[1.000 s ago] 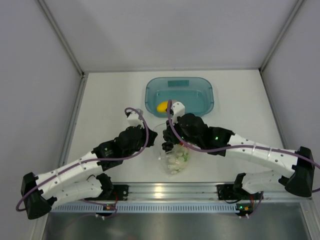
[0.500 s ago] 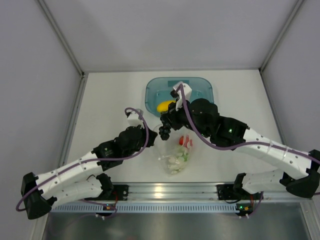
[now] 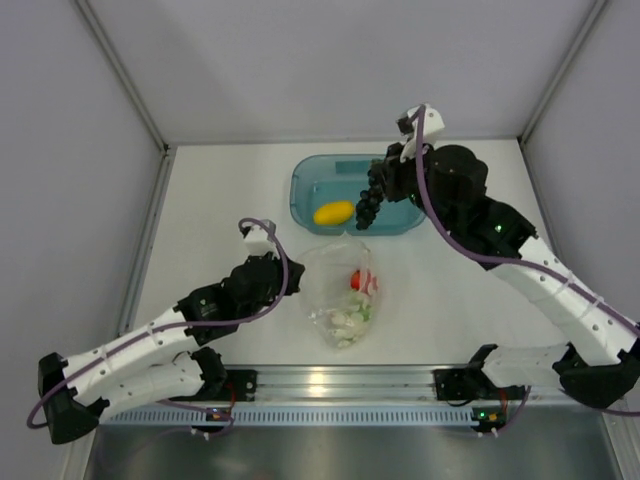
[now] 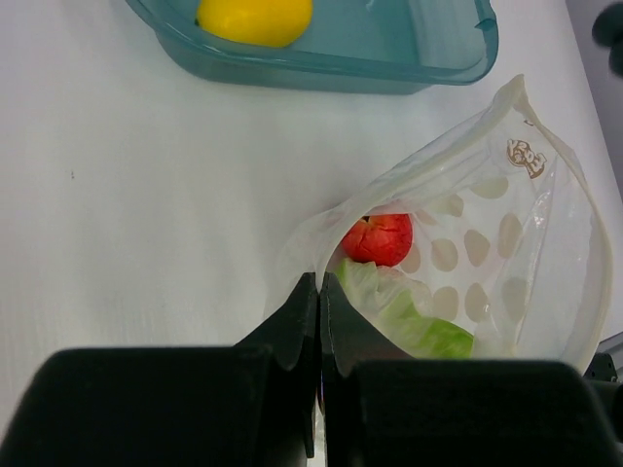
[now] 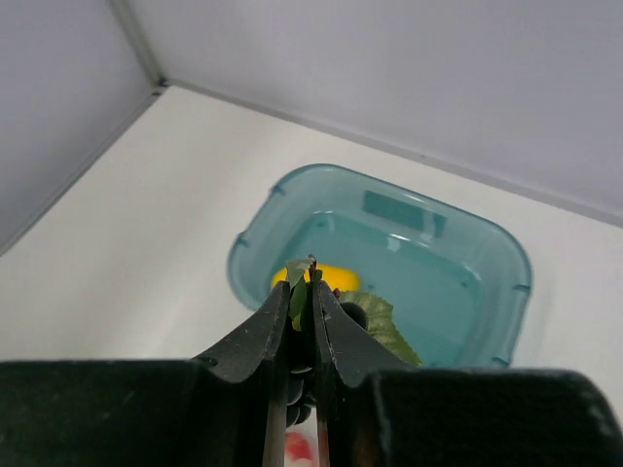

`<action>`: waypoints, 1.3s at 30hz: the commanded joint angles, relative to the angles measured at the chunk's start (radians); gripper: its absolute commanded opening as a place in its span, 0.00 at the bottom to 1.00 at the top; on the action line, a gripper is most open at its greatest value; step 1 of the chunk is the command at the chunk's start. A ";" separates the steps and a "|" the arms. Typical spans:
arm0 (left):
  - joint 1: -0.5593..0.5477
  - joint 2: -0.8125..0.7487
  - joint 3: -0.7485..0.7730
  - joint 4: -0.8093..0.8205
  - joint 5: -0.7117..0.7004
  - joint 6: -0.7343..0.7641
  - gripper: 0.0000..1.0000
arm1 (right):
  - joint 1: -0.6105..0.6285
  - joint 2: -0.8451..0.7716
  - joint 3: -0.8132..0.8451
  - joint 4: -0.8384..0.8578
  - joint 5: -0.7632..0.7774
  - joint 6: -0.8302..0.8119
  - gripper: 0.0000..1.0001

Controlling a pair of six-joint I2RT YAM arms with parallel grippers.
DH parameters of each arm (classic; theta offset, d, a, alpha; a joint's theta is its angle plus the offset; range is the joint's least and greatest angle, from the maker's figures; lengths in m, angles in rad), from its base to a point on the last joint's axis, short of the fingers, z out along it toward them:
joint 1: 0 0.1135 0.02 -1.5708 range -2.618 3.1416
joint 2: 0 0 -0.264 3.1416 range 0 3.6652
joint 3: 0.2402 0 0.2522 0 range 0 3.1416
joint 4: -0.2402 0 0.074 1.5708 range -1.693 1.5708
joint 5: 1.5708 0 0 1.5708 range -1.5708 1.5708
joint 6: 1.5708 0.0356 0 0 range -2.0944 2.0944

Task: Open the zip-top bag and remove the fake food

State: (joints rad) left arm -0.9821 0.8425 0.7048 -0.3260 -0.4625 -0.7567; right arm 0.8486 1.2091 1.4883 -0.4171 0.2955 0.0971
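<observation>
Plainly, much of the left hand (image 4: 318,284) is lost from the overhead view beneath its own wrist. Its wrist camera shows the two fingers pressed together on the near rim of the zip-top bag (image 3: 343,293). The bag lies on the white surface (image 3: 220,200) with its mouth gaping toward twelve o'clock.

Inside it, the red apple (image 4: 378,238) shows through the opening. Only a green leaf and a pale edge of the cauliflower (image 4: 409,319) can be made out, the rest being cut off by the hand's black body at six o'clock.

The bag carries rows of white dots and a small brown emblem at its two-o'clock corner. The emblem's lettering is too small to read.

The right hand (image 5: 311,274) is clamped on the stem end of the grape bunch (image 3: 368,207). From its own camera the fingers cover most of the bunch, leaving a few dark grapes and a green leaf in sight.

Overhead, the bunch overlaps the teal tray (image 3: 300,190), which sits at twelve o'clock from the bag. The bunch is just at three o'clock of the yellow fruit (image 3: 333,212) lying in the tray.

A darker rectangle, perhaps a label, marks the tray's floor near its far wall. No writing on it can be read.
</observation>
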 commanded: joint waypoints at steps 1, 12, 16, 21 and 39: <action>-0.003 -0.049 0.028 -0.036 -0.063 0.011 0.00 | -0.150 0.010 0.023 0.037 -0.073 0.004 0.00; -0.001 -0.099 0.032 -0.071 -0.067 0.019 0.00 | -0.443 0.214 0.012 0.113 -0.188 0.020 0.00; -0.003 -0.097 0.038 -0.070 -0.064 0.020 0.00 | -0.468 0.293 0.003 0.141 -0.180 0.010 0.00; -0.001 -0.086 0.041 -0.070 -0.054 0.017 0.00 | -0.476 0.385 -0.005 0.190 -0.206 0.009 0.00; -0.003 -0.034 0.073 -0.064 0.019 -0.015 0.00 | -0.477 0.639 0.039 0.216 -0.173 0.067 0.42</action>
State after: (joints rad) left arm -0.9821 0.8055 0.7338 -0.4057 -0.4599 -0.7612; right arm 0.3828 1.8626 1.4792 -0.2596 0.1150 0.1478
